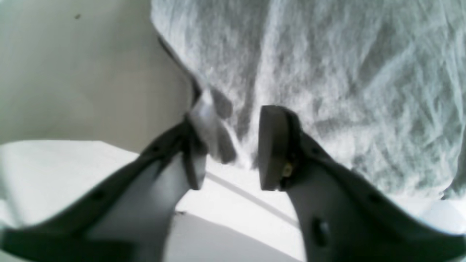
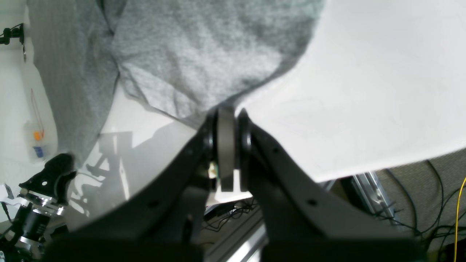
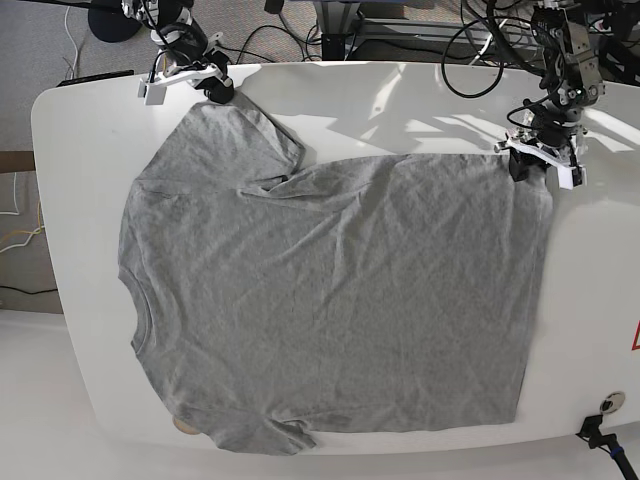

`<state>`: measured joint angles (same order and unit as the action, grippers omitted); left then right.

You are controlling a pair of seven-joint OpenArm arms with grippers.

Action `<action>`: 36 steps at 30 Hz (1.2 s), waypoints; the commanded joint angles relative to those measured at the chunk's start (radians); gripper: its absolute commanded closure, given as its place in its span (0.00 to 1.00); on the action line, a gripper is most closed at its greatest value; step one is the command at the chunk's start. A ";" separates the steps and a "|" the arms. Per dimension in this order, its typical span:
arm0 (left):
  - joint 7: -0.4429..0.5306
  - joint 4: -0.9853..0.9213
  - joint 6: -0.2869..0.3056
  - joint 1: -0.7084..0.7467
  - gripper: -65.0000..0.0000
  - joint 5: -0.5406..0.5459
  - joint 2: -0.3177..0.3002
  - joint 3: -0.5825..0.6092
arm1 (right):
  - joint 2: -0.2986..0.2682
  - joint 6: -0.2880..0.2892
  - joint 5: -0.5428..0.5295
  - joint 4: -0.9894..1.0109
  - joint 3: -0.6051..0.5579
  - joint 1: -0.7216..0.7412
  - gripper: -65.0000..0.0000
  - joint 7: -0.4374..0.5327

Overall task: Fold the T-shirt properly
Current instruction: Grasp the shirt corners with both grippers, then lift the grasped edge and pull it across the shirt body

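I have the T-shirt (image 3: 330, 300) spread plain side up across the white bench (image 3: 600, 290), collar toward nine o'clock in the base view, hem toward three, one sleeve reaching up to eleven o'clock and the other at six.

Starting at the left of that view, my right gripper (image 3: 205, 82) sits at eleven o'clock on the tip of the upper sleeve. Its wrist camera shows the jaws pressed together with grey cloth running down into them, so I read it as pinching the sleeve edge.

Across at two o'clock, my left gripper (image 3: 535, 158) stands over the upper hem corner. In its wrist view the jaws are spread part way, a pale scrap of the hem edge lies against one pad (image 1: 194, 160), and the other pad is apart from it. I judge the grip there as not yet made.

To do this step well I would bring the jaws together on the hem alone, catching both layers, and confirm the pinch before lifting. Then both arms should rise evenly, so the top edge stays taut and folds straight toward six o'clock.

The cloth is wrinkled, with a bunched fold where the upper sleeve meets the body; that may carry into the fold. Cables (image 3: 470, 40) lie behind the bench at twelve o'clock, clear of the shirt
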<state>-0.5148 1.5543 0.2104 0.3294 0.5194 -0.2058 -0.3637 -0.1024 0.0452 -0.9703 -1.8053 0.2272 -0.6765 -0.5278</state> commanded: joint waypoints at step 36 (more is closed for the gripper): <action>-0.003 0.209 0.005 0.231 1.00 0.012 -0.005 -0.059 | 0.000 0.081 -0.012 -0.095 0.067 -0.188 1.00 0.008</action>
<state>-0.5331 1.7248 0.2077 0.5373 0.5224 -0.2031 -0.4179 -0.0959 0.0971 -0.9665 -1.8568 0.2764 -0.8356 -0.5274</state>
